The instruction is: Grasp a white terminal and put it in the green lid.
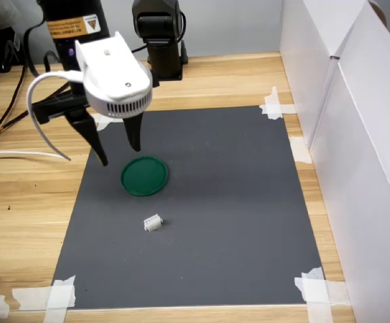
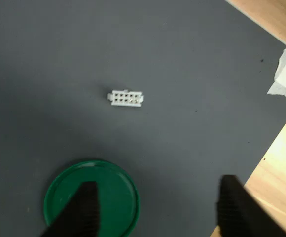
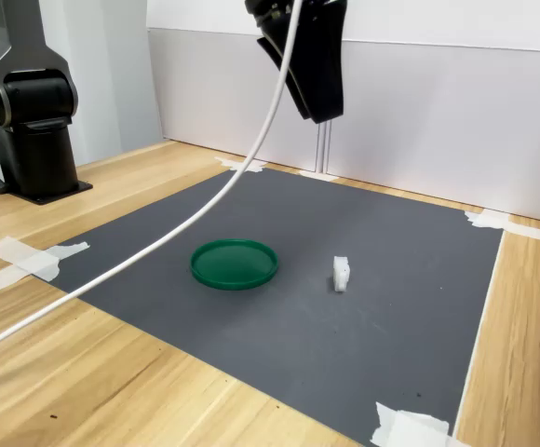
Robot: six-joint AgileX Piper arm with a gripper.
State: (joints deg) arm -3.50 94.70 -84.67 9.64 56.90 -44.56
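The white terminal, a tiny ridged block, lies on the dark grey mat. It is a short way from the green lid, toward the mat's front edge in the first exterior view. The lid is a flat round disc with nothing in it. My gripper hangs open and empty in the air over the lid's far-left side in the first exterior view. In the wrist view one black finger overlaps the lid.
White tape holds the mat's corners to the wooden table. A white box wall stands along the first exterior view's right. The arm's black base sits at the back. A white cable trails from the wrist.
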